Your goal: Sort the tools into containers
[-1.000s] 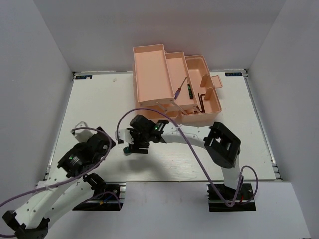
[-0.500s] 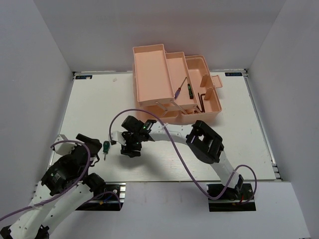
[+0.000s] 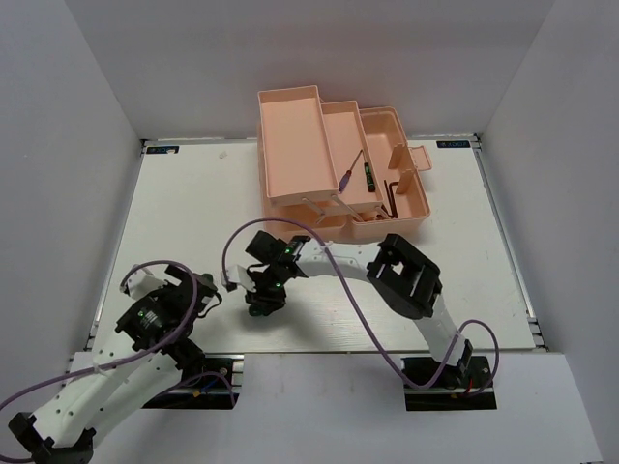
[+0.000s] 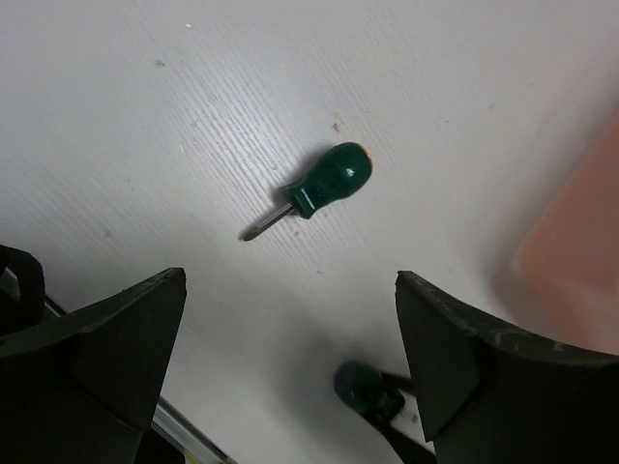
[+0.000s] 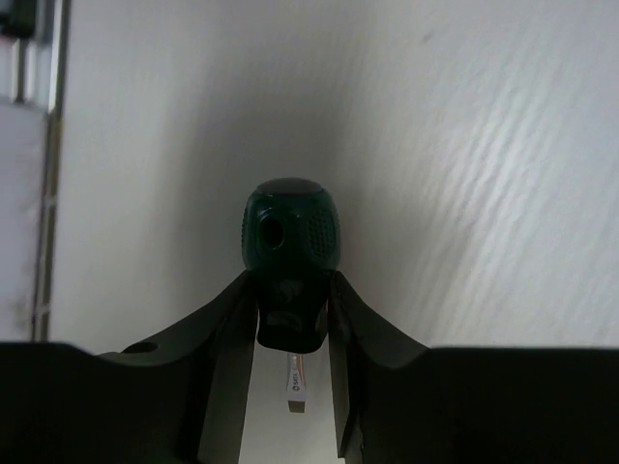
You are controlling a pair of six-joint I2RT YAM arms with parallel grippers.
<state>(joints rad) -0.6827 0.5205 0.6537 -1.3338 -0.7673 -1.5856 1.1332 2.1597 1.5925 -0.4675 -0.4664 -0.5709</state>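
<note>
Right arm [image 3: 338, 263] stretched toward nine o'clock, jaws pinching a green screwdriver [image 5: 290, 232]; left arm [image 3: 160, 319] hovers, jaws spread, above another screwdriver [image 4: 329, 179].

No text, brand or number can be read in any view. A small blue sticker [image 3: 162, 149] sits at the far left corner of the white worktop [image 3: 193, 222], and a second blue sticker [image 3: 452, 144] at the far right corner; the print on both is too small to read. In the right wrist view, a narrow white strip [image 5: 297, 385] just below the handle of the stubby green-handled screwdriver [image 5: 290, 253] bears tiny dark marks, equally illegible.
</note>
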